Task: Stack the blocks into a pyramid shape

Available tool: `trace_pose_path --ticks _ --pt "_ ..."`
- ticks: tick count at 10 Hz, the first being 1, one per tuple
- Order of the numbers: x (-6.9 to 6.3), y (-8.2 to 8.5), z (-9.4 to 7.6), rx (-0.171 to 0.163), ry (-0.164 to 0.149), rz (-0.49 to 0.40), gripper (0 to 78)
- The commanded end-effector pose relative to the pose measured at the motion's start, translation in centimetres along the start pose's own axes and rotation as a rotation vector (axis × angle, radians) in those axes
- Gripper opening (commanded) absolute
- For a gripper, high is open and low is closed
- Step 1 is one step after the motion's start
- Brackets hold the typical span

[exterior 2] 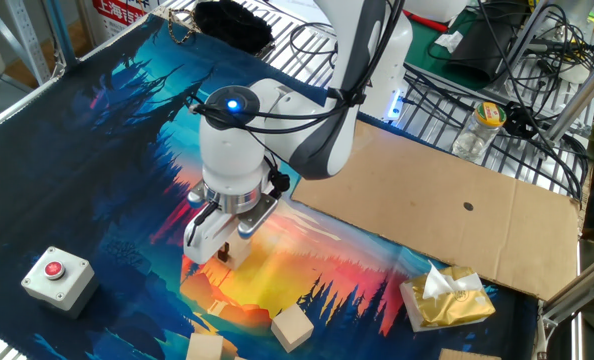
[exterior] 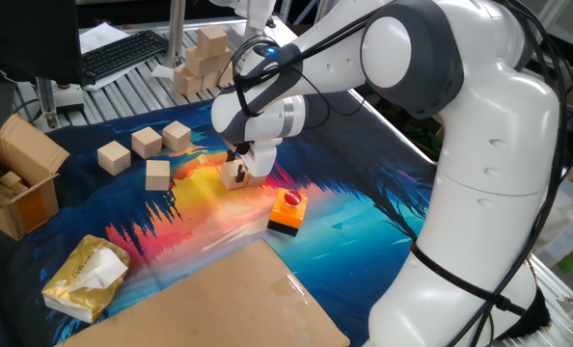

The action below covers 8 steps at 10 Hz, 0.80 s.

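Observation:
My gripper (exterior: 236,174) points down over the yellow-orange patch of the mat and is shut on one pale wooden block (exterior: 232,175), which hangs at or just above the mat. In the other fixed view the gripper (exterior 2: 218,247) shows from the opposite side, and its white body partly hides the block. To the left lie several loose blocks: one (exterior: 157,174) nearest the gripper, another (exterior: 114,157) farther left, and two side by side (exterior: 147,143), (exterior: 177,136). Two blocks (exterior 2: 291,327), (exterior 2: 205,348) show at the bottom edge of the other fixed view.
An orange-and-black button block (exterior: 287,210) sits just right of the gripper. A brown cardboard box (exterior: 16,183) stands at the left, with a yellow tissue pack (exterior: 86,278) and a cardboard sheet (exterior: 219,299) in front. A grey button box (exterior 2: 57,275) lies on the mat. More wooden pieces (exterior: 202,60) are piled behind the mat.

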State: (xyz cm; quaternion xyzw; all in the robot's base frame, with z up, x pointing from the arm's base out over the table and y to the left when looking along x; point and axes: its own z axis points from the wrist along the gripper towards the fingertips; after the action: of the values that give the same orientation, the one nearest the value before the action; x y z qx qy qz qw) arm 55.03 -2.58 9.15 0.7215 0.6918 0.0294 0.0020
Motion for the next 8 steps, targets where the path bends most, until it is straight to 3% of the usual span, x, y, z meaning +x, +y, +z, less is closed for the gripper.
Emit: trace_pose_path --ticks 1,8 --pt "0.04 0.19 -0.09 -0.008 0.0 -0.005 1.1" --pt "-0.43 0.48 0.04 -0.017 -0.003 -0.005 1.1"
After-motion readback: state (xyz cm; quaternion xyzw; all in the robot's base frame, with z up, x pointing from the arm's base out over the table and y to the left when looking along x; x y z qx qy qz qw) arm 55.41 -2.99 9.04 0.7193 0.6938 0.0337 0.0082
